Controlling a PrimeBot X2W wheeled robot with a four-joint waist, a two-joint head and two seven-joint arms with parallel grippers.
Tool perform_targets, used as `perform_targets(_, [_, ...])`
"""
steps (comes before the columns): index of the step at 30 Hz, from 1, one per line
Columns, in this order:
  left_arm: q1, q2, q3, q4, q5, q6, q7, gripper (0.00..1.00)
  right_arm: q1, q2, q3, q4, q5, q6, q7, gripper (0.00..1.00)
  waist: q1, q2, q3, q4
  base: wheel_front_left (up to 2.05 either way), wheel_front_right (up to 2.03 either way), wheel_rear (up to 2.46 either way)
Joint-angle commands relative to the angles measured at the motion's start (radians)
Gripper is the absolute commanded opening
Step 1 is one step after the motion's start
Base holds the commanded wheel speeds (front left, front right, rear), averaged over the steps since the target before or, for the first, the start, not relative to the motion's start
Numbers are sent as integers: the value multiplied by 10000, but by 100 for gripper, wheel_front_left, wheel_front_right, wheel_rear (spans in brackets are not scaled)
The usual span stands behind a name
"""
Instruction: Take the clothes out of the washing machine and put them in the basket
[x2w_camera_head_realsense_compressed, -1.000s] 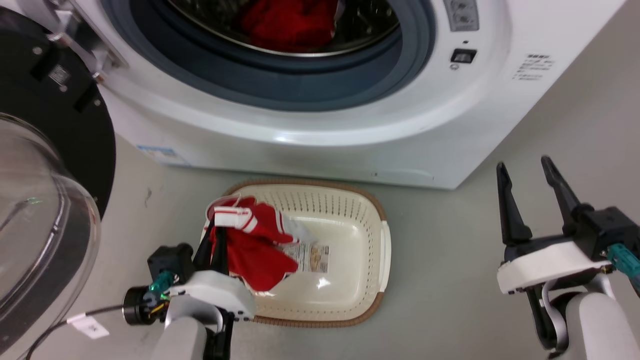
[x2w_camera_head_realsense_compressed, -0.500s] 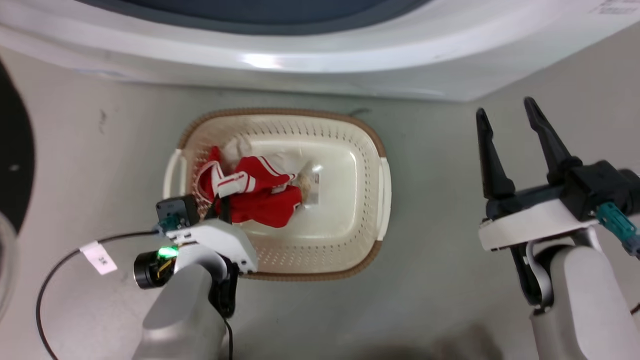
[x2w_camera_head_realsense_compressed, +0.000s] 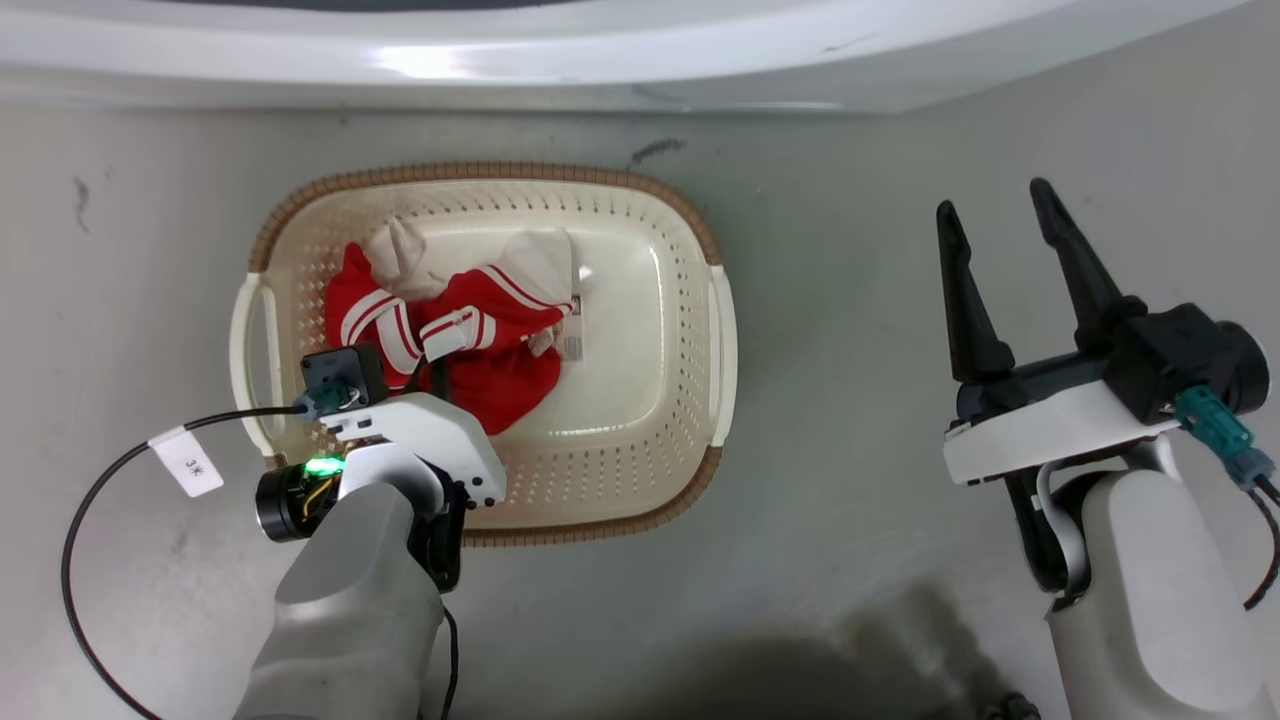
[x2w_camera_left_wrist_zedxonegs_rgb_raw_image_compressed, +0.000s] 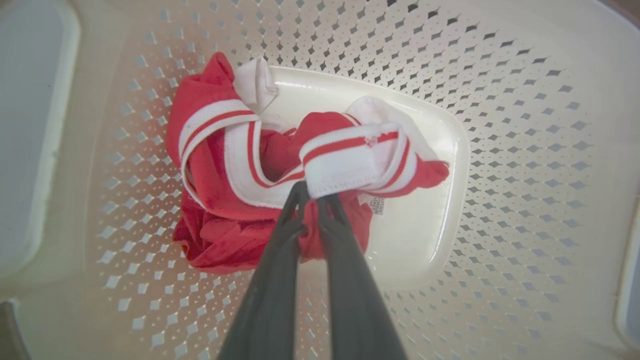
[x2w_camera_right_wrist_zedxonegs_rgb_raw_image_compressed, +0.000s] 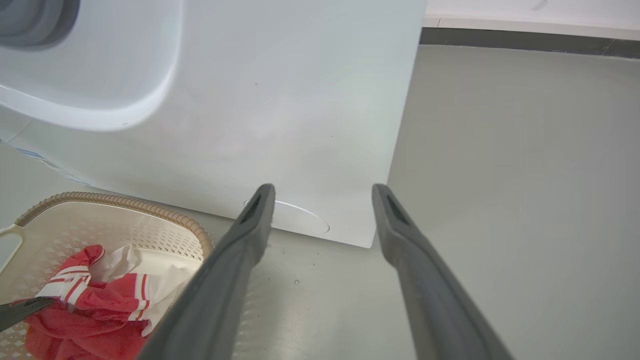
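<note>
in the left end of the basket (x2w_camera_head_realsense_compressed: 600, 480), the clothes (x2w_camera_head_realsense_compressed: 470, 340) lie bunched on its bottom, pinched at a white-striped band by the narrowly closed left gripper (x2w_camera_left_wrist_zedxonegs_rgb_raw_image_compressed: 312, 195). right gripper (x2w_camera_head_realsense_compressed: 992, 200): spread wide, empty, right of the basket. step: deposit; next, judged: part fingers, lift clear.

Laundry area, home or test room cannot be told, white washing machine (x2w_camera_right_wrist_zedxonegs_rgb_raw_image_compressed: 280, 110) standing on a bare grey floor (x2w_camera_head_realsense_compressed: 850, 400), cream perforated basket (x2w_camera_head_realsense_compressed: 480, 172) on the floor just before it, red-and-white clothes (x2w_camera_head_realsense_compressed: 500, 380) inside, dark skirting strip (x2w_camera_right_wrist_zedxonegs_rgb_raw_image_compressed: 525, 42) under a pale wall (x2w_camera_right_wrist_zedxonegs_rgb_raw_image_compressed: 525, 15).
</note>
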Motion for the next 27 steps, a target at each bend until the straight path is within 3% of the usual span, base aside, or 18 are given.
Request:
perform_targets(1, [129,81,96,-167,113,-70,-23,60,-36,-1,-15,172,96,-7,-117,100,-2,-1,-500,12,0,0,0])
perform_targets(2, [262,116,127,-271,183,-112,-23,100,27,-2,-32,300,82,-7,-160,100,-2,-1,-736,31,0,0,0])
perform_targets(14, [3004,57,611,-2407,1303,-433,-23,100,1430,-2,-313,989,-15,-7,-359,100,-2,-1,-4225,491,0,0,0])
perform_targets(19, [4107,7,781,-3990,1847,-508,-21,100,2073,-4,-479,732,-72,-7,-393,100,-2,-1,-5312,704,0,0,0])
perform_targets(27, [5530,-9,754,-7255,2367,-254,-23,100,2891,-4,-666,239,-64,-7,-245,100,-2,-1,-6303,875,0,0,0])
